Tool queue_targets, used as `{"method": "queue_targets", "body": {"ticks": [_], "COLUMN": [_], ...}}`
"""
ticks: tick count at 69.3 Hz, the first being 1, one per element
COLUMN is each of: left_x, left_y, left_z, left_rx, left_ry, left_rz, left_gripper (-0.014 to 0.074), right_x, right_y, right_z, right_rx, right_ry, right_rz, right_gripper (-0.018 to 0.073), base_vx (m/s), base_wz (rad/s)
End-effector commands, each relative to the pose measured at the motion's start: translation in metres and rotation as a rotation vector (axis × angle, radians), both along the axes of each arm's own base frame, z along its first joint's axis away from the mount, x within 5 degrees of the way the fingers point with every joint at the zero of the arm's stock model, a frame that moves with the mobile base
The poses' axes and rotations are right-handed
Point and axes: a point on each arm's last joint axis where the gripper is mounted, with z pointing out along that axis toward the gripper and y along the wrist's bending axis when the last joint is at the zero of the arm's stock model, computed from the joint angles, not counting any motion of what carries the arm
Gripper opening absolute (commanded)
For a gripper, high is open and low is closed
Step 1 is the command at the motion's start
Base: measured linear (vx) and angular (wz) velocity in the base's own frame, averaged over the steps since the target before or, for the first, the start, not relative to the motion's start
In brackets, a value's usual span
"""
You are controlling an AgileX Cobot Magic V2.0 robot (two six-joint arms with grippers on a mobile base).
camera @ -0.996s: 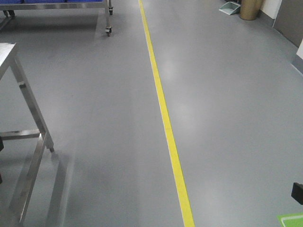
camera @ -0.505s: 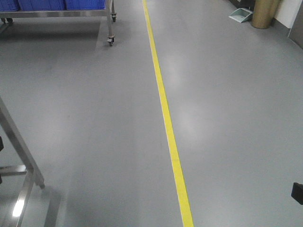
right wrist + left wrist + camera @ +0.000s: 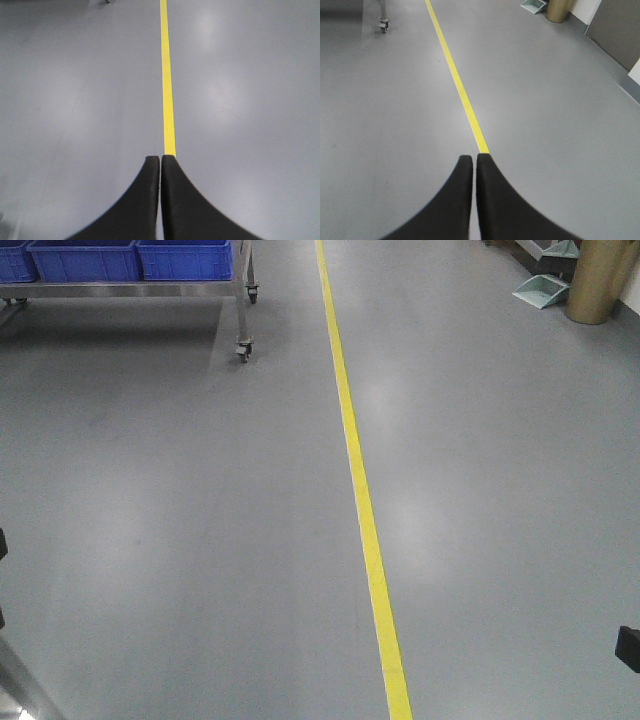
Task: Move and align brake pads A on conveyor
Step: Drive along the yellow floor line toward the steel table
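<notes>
Smooth grey floor (image 3: 150, 540) fills every view, crossed by one yellow line (image 3: 365, 510).

From the left wrist, the left claw (image 3: 474, 159) is clenched: its two black fingers (image 3: 455, 200) meet tip to tip with only a hairline seam between them and nothing gripped. The yellow line starts just beyond the tips and runs away ahead, slanting to the claw's left. Far ahead and left of this claw stands a caster wheel (image 3: 383, 24) on a steel leg. Far ahead and to its right are a brown cylindrical bin (image 3: 557, 10) and a pale green dustpan (image 3: 534, 5) near the wall.

The right claw (image 3: 160, 159) is likewise clenched on nothing, fingertips pressed together. The line runs straight ahead from just past its tips.

The front view shows a wheeled steel rack (image 3: 130, 288) carrying blue crates (image 3: 85, 258), well to the left of the line. A slanted steel bar (image 3: 20, 685) shows at the bottom left corner.

Neither the brake pads nor the conveyor falls within any view, so their place cannot be told.
</notes>
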Motion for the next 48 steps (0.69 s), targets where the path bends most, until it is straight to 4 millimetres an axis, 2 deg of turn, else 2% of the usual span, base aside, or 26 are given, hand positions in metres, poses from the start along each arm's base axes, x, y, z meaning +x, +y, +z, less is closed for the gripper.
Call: {"method": "queue_targets", "body": {"ticks": [1, 48], "left_x": [0.0017, 0.0017], "left_y": [-0.0023, -0.0023], "left_z": [0.0126, 0.0126], "left_rx": [-0.023, -0.023], "left_ry": [-0.083, -0.083], "left_rz": [-0.018, -0.018], "left_gripper": [-0.0007, -0.0007], "right_x": [0.0035, 0.0035], "right_y": [0.0007, 0.0007], "right_z": [0.0124, 0.0124], "right_rx": [-0.006, -0.006], "right_ry": [-0.079, -0.079], "right_rz": [0.015, 0.015], "right_gripper": [-0.0010, -0.0010], "base_vx": [0.53, 0.45], "base_wz": [0.02, 0.02]}}
